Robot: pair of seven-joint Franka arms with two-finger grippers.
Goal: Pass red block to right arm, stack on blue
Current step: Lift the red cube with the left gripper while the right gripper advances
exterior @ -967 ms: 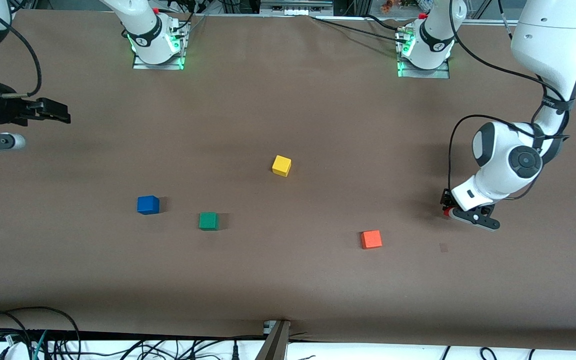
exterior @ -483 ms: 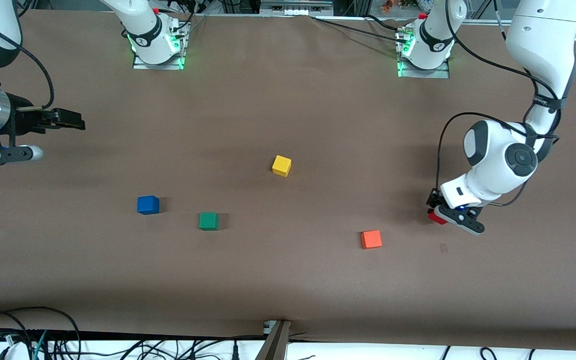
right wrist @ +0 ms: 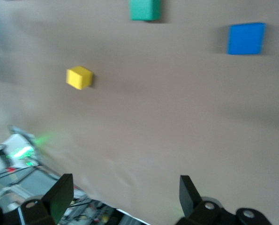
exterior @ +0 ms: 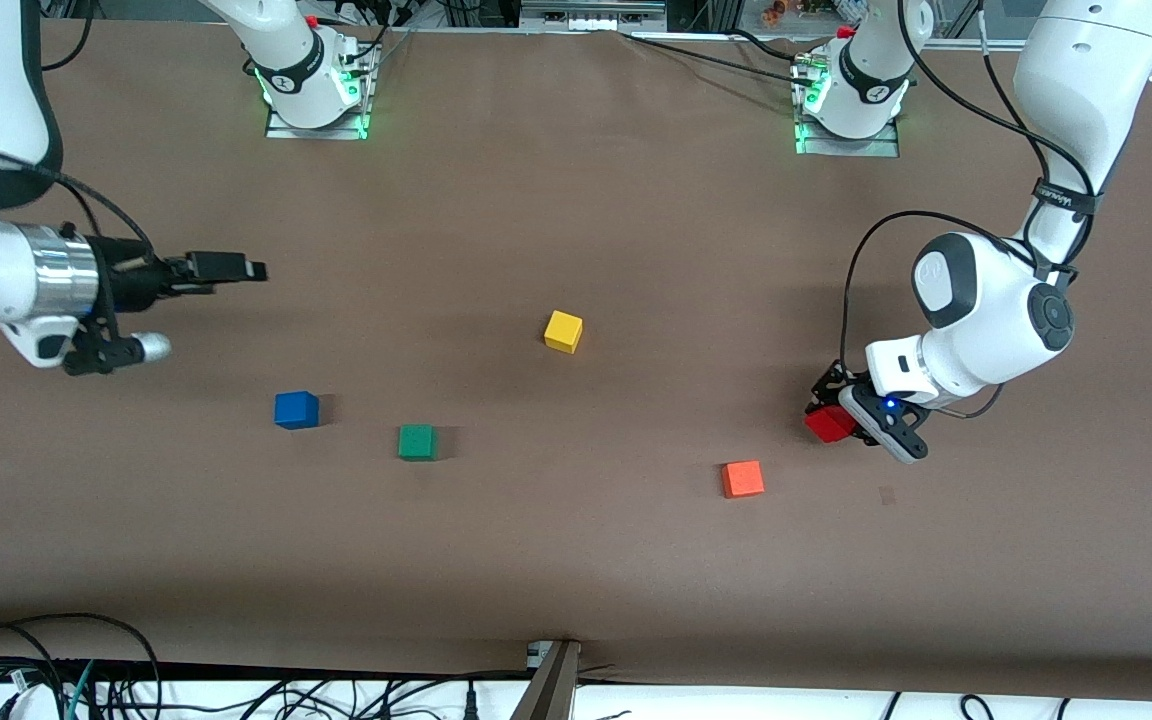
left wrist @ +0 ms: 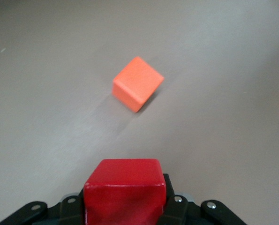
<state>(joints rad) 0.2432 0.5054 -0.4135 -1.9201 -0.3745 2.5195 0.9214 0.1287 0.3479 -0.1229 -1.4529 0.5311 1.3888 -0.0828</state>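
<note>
The red block (exterior: 828, 425) hangs well above the table with my left gripper (exterior: 834, 412) shut on it. In the left wrist view the red block (left wrist: 125, 187) fills the space between the black jaws of the left gripper (left wrist: 125, 208). It is over bare table toward the left arm's end, beside the orange-red cube (exterior: 742, 478). The blue cube (exterior: 296, 409) sits on the table toward the right arm's end and also shows in the right wrist view (right wrist: 245, 38). My right gripper (exterior: 234, 268) is in the air over the table above the blue cube. It is open and empty, as the right gripper (right wrist: 125, 192) shows in its own view.
A green cube (exterior: 417, 441) lies beside the blue one, toward the middle. A yellow cube (exterior: 563, 331) sits mid-table, farther from the front camera. The orange-red cube (left wrist: 137, 83) lies ahead of the held block. Both arm bases stand along the table's back edge.
The left gripper has carried the red block up and toward the middle of the table. The right arm has swung in from the table's end toward the middle, its fingers still open.
</note>
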